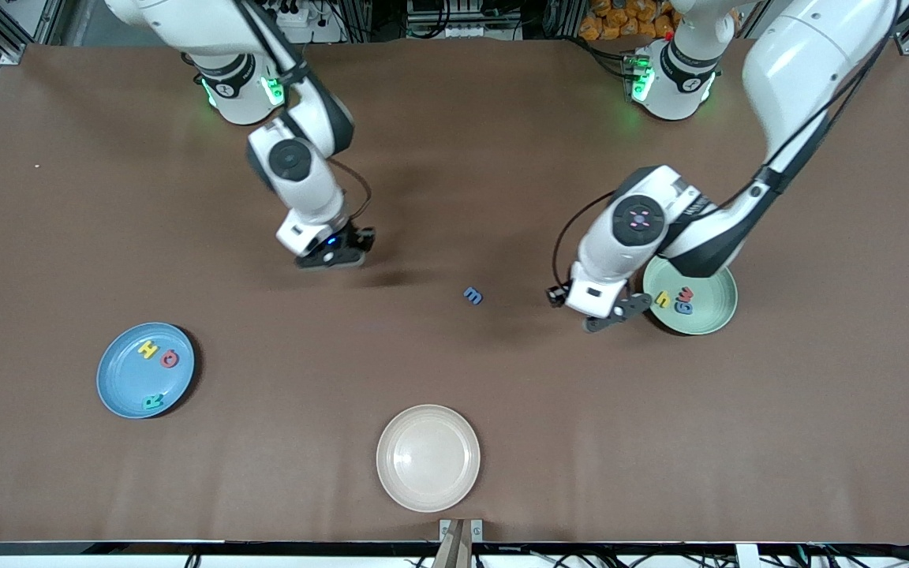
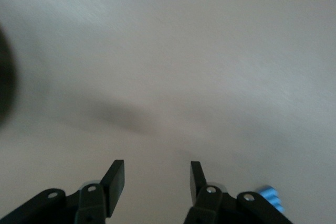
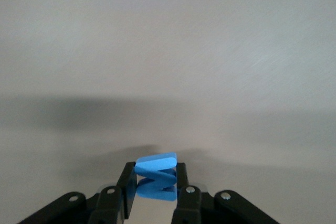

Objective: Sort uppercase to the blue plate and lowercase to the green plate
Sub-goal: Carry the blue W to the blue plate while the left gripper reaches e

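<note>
My right gripper (image 1: 342, 254) (image 3: 154, 183) hangs above bare table in the middle, shut on the blue capital M (image 3: 156, 170). The blue plate (image 1: 119, 379), toward the right arm's end, holds a yellow H (image 1: 147, 349), a red Q (image 1: 170, 359) and a teal R (image 1: 153, 402). The green plate (image 1: 719, 304), toward the left arm's end, holds a yellow h (image 1: 662, 298), a red w (image 1: 687, 292) and a blue g (image 1: 683, 306). A blue lowercase m (image 1: 473, 295) lies on the table between the grippers. Beside the green plate, my left gripper (image 1: 619, 312) (image 2: 157, 174) is open with nothing in it.
A cream-white plate (image 1: 428, 457) with nothing on it sits near the table's front edge, closest to the front camera. The brown table (image 1: 454, 158) stretches wide around the plates.
</note>
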You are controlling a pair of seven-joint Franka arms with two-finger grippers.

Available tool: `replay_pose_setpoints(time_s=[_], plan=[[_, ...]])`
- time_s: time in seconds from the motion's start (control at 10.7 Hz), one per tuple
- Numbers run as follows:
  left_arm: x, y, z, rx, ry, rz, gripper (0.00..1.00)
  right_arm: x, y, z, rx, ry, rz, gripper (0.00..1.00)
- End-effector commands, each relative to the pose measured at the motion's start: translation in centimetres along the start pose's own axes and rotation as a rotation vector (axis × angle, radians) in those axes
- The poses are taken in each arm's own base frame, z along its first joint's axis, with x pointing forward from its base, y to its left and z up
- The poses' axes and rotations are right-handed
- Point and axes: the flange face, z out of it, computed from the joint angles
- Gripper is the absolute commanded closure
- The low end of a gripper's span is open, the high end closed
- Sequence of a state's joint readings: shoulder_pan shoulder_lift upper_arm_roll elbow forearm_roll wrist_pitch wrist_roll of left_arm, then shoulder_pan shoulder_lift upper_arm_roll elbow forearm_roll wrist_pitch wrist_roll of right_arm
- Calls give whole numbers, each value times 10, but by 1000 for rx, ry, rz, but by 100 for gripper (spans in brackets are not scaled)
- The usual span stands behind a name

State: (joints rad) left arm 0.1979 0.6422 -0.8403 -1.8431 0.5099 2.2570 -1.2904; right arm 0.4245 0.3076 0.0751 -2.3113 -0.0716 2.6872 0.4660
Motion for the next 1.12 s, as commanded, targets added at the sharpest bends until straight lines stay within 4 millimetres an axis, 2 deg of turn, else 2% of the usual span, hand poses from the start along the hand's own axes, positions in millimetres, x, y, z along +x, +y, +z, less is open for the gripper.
replay_pose_setpoints(time_s=[0.0, 0.09, 0.19, 0.28, 0.37, 0.47, 0.56, 0.84, 0.94, 1.03], plan=[[-18, 32, 10, -22, -19, -58, 41, 42, 70, -16, -49, 17, -64, 100], [-23, 39, 17, -38, -16, -86, 41, 61, 104, -25, -61, 26, -96, 100], [-39, 51, 25, -48, -5, -109, 41, 77, 140, -32, -72, 34, -136, 100], [-56, 60, 34, -42, 0, -138, 41, 89, 173, -37, -83, 38, -174, 100], [-66, 68, 47, -47, 3, -173, 41, 98, 208, -39, -102, 41, -209, 100], [-74, 75, 53, -59, 14, -207, 41, 106, 241, -40, -130, 43, -241, 100], [-83, 79, 61, -50, 14, -216, 41, 116, 270, -44, -160, 48, -289, 100], [-79, 85, 62, -77, 20, -263, 41, 140, 332, -52, -216, 64, -382, 100], [-85, 92, 66, -84, 15, -266, 41, 146, 349, -52, -228, 67, -393, 76], [-85, 96, 70, -82, 22, -271, 42, 149, 355, -52, -232, 69, -390, 36]])
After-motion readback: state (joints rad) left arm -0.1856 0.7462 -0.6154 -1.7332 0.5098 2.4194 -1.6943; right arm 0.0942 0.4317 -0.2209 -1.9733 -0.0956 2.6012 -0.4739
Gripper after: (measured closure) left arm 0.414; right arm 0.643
